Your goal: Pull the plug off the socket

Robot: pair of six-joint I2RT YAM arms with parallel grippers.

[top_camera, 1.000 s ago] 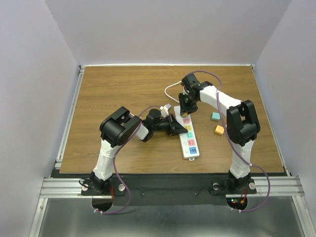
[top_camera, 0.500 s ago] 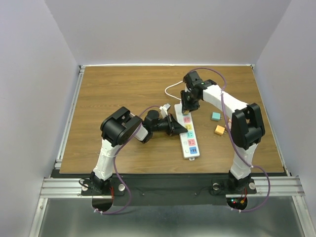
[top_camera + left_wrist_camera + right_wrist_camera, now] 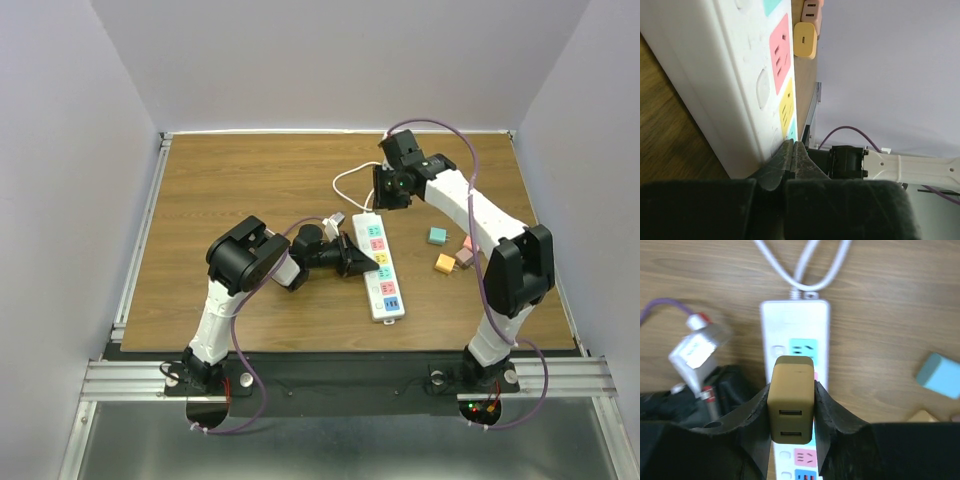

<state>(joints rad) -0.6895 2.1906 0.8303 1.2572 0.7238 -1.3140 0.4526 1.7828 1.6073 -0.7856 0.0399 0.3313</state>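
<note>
Wood-grain tabletop (image 3: 230, 190): your left gripper (image 3: 352, 262), jaws pressed together on nothing, sits against the left side of the white socket (image 3: 380, 265), which lies lengthwise at mid-table. Your right gripper (image 3: 791, 405) clamps the tan plug (image 3: 791, 395) above the strip's corded far end, clear of its outlets. Right of the strip lie a teal block (image 3: 436, 236), an orange block (image 3: 444, 263) and two pinkish blocks (image 3: 465, 255).

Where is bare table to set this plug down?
Free: far-left table, between side rail and cord, and the near-left corner. Crowded: both sides of the power strip, with the left fingers one side, four blocks the other.
</note>
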